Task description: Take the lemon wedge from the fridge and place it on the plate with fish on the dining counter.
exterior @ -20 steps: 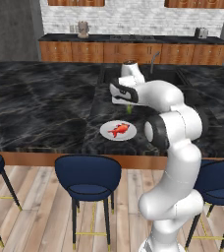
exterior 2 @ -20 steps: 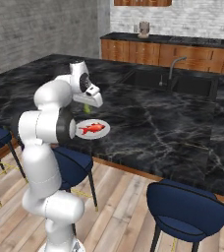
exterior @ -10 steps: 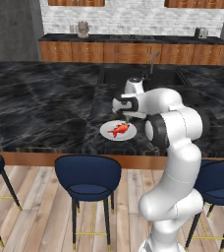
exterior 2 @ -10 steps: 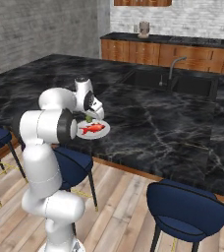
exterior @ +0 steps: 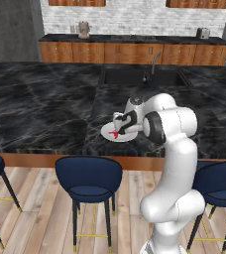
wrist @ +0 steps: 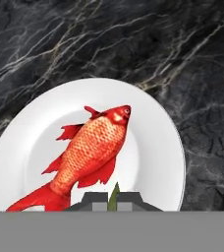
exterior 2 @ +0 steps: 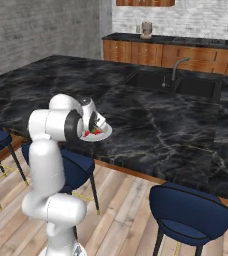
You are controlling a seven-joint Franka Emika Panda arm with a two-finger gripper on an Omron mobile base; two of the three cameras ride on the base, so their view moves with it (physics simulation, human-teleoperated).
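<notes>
black marble dining counter (exterior: 45, 106), navy stools (exterior: 88, 178)

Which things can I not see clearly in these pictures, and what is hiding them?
- Lemon wedge: hand view shows just a green sliver between the shut jaws; the grey band cuts off the rest.
- Whether the wedge touches the plate: cannot tell.
- Fish: left base view, mostly hidden behind the gripper.
- Plate in right base view: the arm covers most of it.
- Fish tail: cut off at the hand view's bottom.
</notes>
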